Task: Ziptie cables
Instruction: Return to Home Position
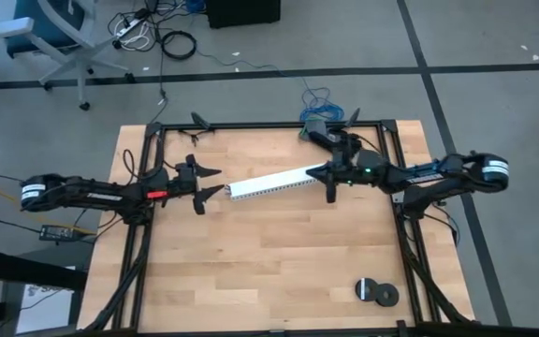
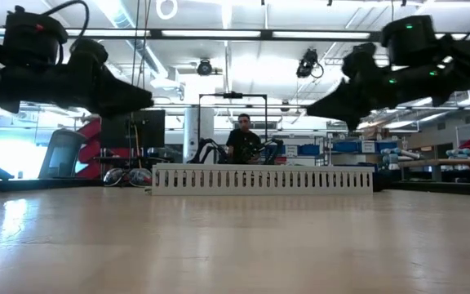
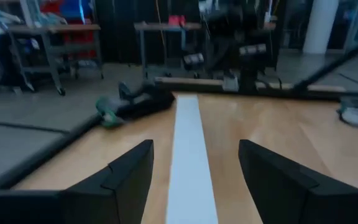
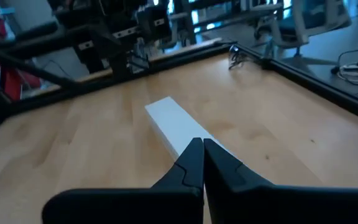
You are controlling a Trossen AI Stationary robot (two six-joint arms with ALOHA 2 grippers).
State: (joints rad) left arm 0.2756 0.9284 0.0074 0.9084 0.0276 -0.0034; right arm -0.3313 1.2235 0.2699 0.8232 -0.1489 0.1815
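White duct (image 1: 279, 181) on pale wood.
Duct side: even vert. slots; lid plain white. Table (image 1: 251, 271) light-grained; frame (image 1: 269, 124) black; two discs (image 1: 375, 292) black.

High view: bright, even overhead light. The bench (image 1: 251, 262) and grey floor (image 1: 494, 56) are flat-lit, and the arms throw only faint soft shadows on the wood.

Low view: strongly backlit. The ceiling strip lights (image 2: 219, 34) are blown out to white glare. The left hand (image 2: 145, 100) and right hand (image 2: 312, 108) are plain black silhouettes. There is a pale sheen on the near bench top, left side.

Left wrist view: dim, the white channel (image 3: 188, 155) is the brightest patch, the hand near-black.

Right wrist view: dim too, with a bright glow from the room behind and mid-toned wood.
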